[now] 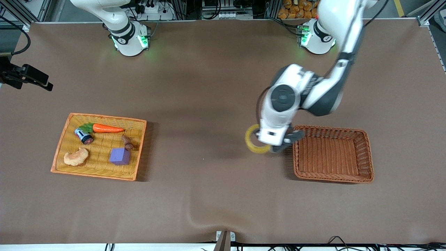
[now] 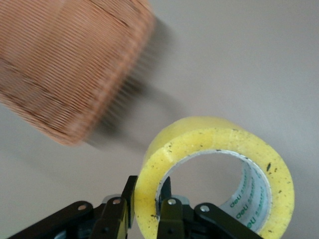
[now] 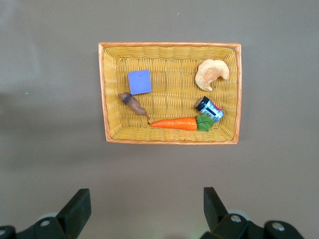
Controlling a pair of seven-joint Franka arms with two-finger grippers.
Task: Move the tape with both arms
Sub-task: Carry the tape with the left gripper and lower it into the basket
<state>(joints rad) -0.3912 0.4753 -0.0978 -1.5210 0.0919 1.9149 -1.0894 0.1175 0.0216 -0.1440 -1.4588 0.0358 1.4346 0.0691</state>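
Tape (image 1: 251,141) carried by left gripper (image 1: 275,146), beside brown basket (image 1: 332,176).

Front view: tape in the air over bare table, just off the basket's rim, probably on its way in.
Left wrist view: fingers (image 2: 168,211) clamp the roll's wall, one inside the core, one outside.
Right wrist view: right gripper (image 3: 144,211) waits wide apart and empty, high over the yellow tray (image 3: 169,47).

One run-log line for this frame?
left gripper: shut on tape, beside brown basket | right gripper: open, over yellow tray
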